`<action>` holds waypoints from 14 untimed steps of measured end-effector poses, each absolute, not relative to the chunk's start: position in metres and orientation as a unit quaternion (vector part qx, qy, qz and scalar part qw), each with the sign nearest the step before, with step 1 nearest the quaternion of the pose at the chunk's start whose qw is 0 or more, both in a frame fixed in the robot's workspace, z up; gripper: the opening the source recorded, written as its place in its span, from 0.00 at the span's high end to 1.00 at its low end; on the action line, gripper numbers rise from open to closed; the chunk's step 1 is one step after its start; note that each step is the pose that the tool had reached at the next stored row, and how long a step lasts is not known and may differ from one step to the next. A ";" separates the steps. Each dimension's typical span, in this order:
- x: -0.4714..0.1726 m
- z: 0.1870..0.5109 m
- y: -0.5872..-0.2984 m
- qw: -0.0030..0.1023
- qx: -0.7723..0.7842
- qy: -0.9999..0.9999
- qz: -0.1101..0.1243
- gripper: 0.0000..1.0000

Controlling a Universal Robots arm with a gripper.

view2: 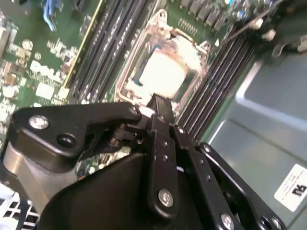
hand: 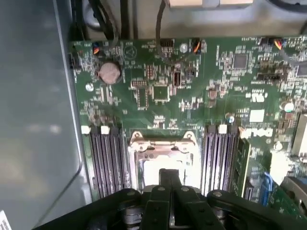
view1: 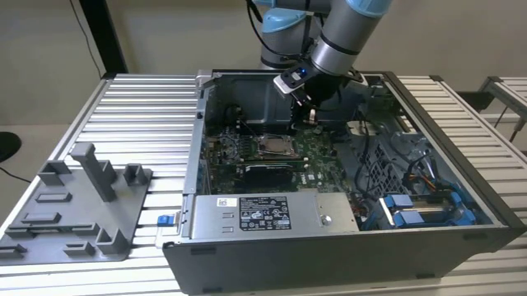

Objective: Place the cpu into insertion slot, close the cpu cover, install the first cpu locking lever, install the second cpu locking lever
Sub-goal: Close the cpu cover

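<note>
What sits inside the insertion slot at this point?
The cpu, its bright silvery top showing, framed by the metal cpu cover. The tool hides one edge of the insertion slot, and whatever lies under the chip is covered.

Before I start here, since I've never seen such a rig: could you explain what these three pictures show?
A grey and blue robot arm reaches into an open computer case standing on a ribbed metal table. The exterior view looks from off the arm; both wrist views come from cameras riding on it, behind its black claw. The claw looks closed, nothing visibly in it, its tip by the silvery cpu, which lies in the insertion slot on the green circuit board. A grey plastic holder sits beside the case.
</note>
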State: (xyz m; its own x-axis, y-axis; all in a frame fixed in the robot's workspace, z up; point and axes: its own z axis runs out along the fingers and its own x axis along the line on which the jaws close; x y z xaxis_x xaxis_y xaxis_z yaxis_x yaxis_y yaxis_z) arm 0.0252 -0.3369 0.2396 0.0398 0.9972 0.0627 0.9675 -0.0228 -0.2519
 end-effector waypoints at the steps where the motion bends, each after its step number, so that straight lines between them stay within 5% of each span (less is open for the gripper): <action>1: 0.025 0.240 -0.337 0.113 -0.712 -0.690 0.066 1.00; 14: 0.025 0.240 -0.337 0.113 -0.712 -0.690 0.066 1.00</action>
State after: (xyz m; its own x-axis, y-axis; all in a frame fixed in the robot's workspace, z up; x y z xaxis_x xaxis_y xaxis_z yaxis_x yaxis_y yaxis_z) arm 0.0250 -0.3368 0.2396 0.0398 0.9972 0.0627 0.9675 -0.0228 -0.2519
